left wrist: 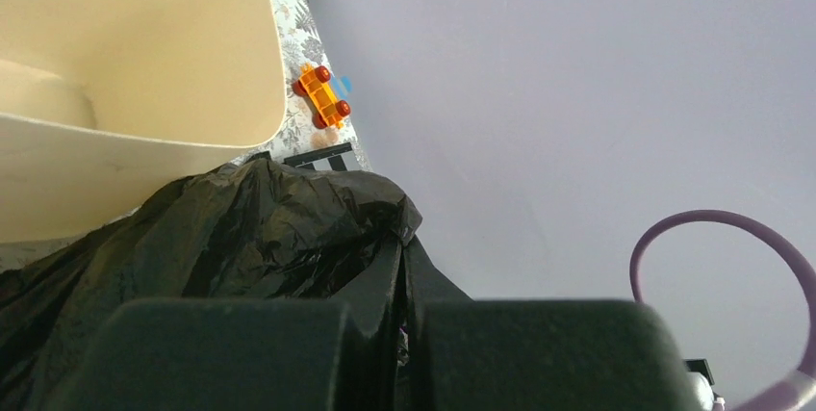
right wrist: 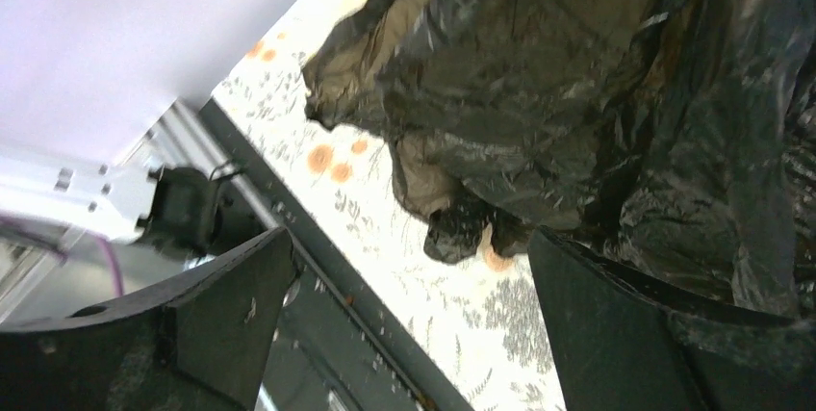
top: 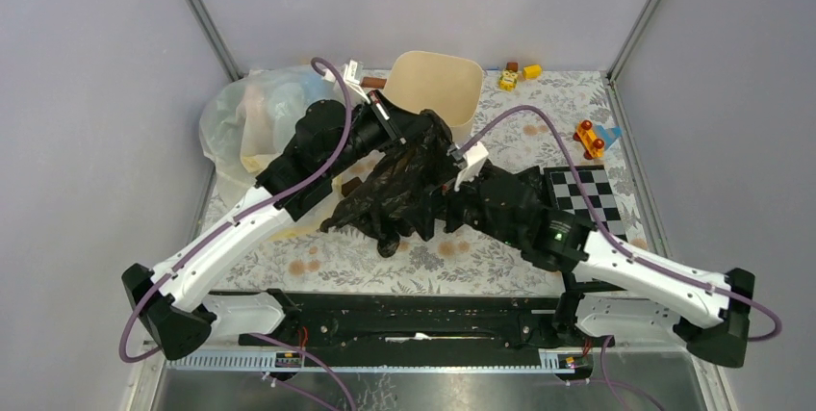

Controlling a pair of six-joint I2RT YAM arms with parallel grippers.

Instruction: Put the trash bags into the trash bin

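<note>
The black trash bag lies crumpled on the table just in front of the cream trash bin, its upper edge lifted toward the bin's near wall. My left gripper is shut on a fold of the bag's film; in the left wrist view the film is pinched between the closed fingers, with the bin right behind. My right gripper is open at the bag's right side. In the right wrist view the fingers stand wide apart, and the bag drapes onto the right finger.
A translucent bulging bag sits left of the bin. An orange toy car and a checkerboard lie at the right, small yellow toys at the back. The car also shows in the left wrist view.
</note>
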